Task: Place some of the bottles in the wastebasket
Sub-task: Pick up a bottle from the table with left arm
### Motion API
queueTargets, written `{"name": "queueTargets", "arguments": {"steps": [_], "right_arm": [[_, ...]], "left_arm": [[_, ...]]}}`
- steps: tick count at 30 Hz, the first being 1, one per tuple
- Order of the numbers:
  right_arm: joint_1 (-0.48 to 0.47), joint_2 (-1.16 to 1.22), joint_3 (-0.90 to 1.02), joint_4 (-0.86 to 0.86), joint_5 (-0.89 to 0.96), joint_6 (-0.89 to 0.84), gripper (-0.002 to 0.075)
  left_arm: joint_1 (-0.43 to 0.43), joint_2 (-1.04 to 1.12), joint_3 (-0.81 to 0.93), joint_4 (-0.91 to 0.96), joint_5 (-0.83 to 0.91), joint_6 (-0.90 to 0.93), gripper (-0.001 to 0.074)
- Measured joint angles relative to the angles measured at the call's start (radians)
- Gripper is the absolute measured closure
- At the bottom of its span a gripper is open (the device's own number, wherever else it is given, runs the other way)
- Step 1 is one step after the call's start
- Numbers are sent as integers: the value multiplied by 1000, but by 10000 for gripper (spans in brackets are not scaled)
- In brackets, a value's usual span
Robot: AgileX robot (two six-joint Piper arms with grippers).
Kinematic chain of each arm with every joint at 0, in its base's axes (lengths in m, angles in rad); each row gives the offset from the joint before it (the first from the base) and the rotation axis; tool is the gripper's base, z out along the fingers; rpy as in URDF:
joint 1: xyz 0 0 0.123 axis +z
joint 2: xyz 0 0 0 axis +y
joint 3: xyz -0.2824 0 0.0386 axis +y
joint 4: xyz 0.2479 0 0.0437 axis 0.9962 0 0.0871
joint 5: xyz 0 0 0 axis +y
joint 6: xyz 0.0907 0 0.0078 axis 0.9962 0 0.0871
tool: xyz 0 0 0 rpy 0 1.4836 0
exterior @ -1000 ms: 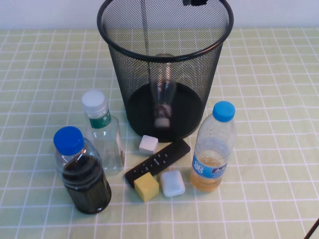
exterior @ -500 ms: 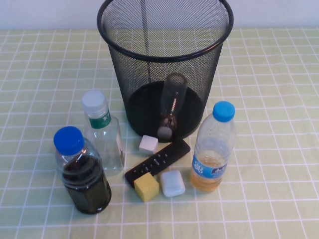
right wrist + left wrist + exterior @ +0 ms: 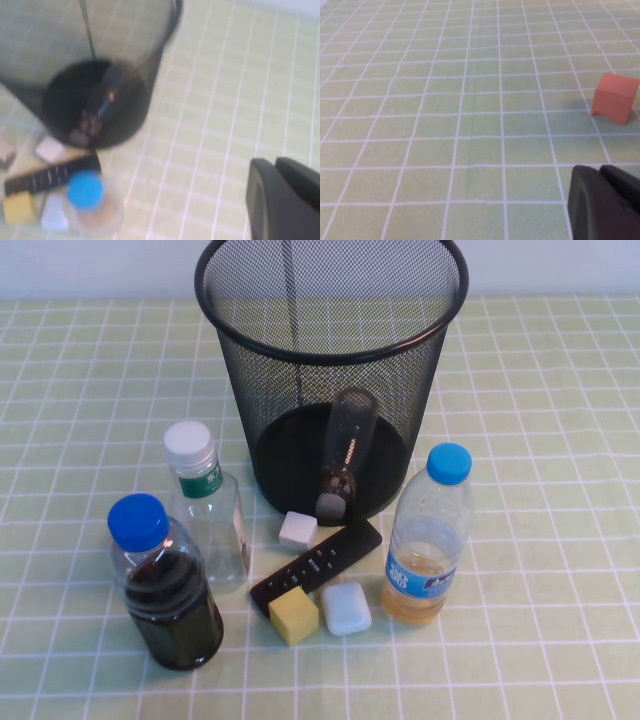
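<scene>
The wastebasket (image 3: 330, 370) is seen standing at the far middle of the desk (image 3: 540, 440), which is covered by a green checked cloth. Inside it, the small bottle (image 3: 343, 455) is found lying tilted against the far wall, its white cap down at the solid base. A second ago this bottle was shown only as a blurred streak in the bin, and a dark part of the right arm was seen above the rim; that part is gone from the high view, and the bottle has come to rest, much as it was half a second ago.

The taller bottle (image 3: 208, 505) with the green neck label is left upright on the desk, unmoved, just beside the blue-capped dark bottle (image 3: 165, 585). The amber bottle (image 3: 430, 535), the black remote (image 3: 316, 565), the white cube (image 3: 298, 529), the yellow block (image 3: 293, 616) and the pale blue piece (image 3: 346, 608) are likewise unchanged in place.

The right hand (image 3: 285, 197) is held above the desk on the right of the bin, its fingers pressed together on nothing. The left hand (image 3: 606, 202) is kept low over bare cloth, well apart from the bottles, also pressed together and empty; an orange block (image 3: 615, 97) is seen near it.
</scene>
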Motion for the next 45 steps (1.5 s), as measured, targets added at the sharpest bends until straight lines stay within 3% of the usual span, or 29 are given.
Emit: {"name": "queueTargets", "arguments": {"steps": [9, 21, 26, 31, 34, 39, 45], "right_arm": [[0, -329, 459, 4, -65, 35, 733], [-15, -411, 618, -91, -98, 55, 733], [-207, -543, 806, -37, -333, -31, 733], [-486, -786, 1183, 28, -671, -117, 733], [-585, -947, 1396, 36, -865, -124, 733], [-627, -1169, 1638, 37, -1047, -129, 733], [-627, -1278, 1745, 38, -1105, -116, 733]], "left_arm": [[0, 0, 0, 0, 0, 0, 741], [0, 0, 0, 0, 0, 0, 741], [0, 0, 0, 0, 0, 0, 741], [0, 0, 0, 0, 0, 0, 741], [0, 0, 0, 0, 0, 0, 741], [0, 0, 0, 0, 0, 0, 741], [0, 0, 0, 0, 0, 0, 741]]}}
